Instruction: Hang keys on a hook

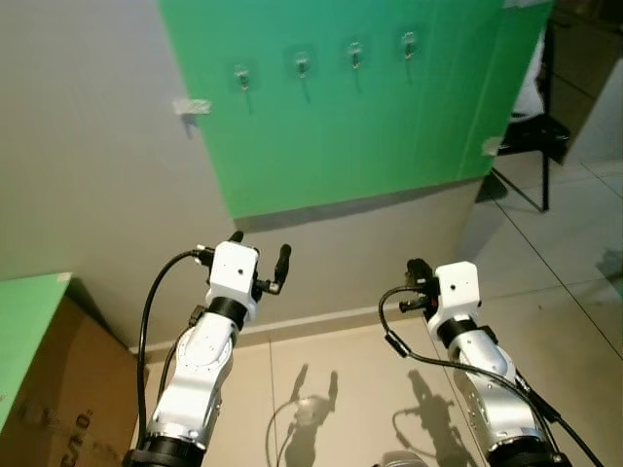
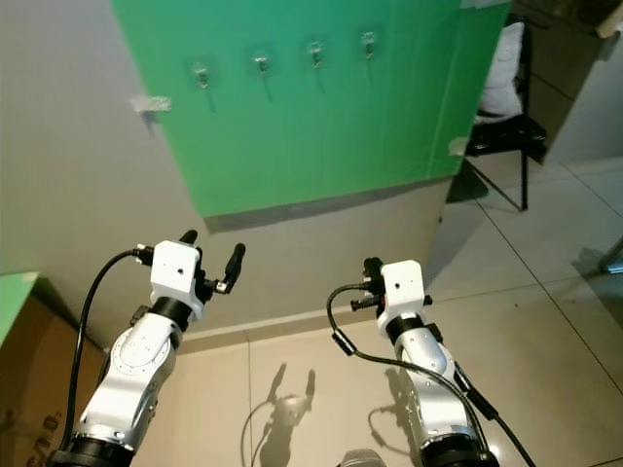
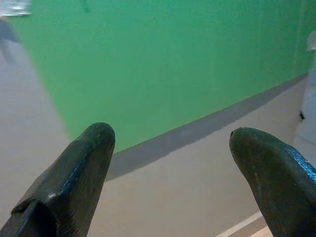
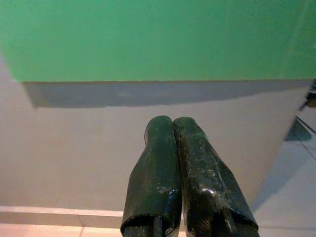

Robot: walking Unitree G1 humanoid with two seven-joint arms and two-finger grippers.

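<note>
Left end effector (image 1: 259, 261) spread wide and empty; right end effector (image 4: 183, 129) pressed together, seemingly empty.

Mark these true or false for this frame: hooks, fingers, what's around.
1. Four hooks sit in a row on the green board. True.
2. A bunch of keys hangs from one of the hooks. False: all four hooks are bare.
3. The left gripper has its fingers spread apart. True.
4. The right gripper is open too. False: its fingers are pressed together, with nothing visible between them.
5. A black chair stands to the robot's right of the board. True.
6. Both grippers touch the board. False: they are raised below it, well short of the hooks.
</note>
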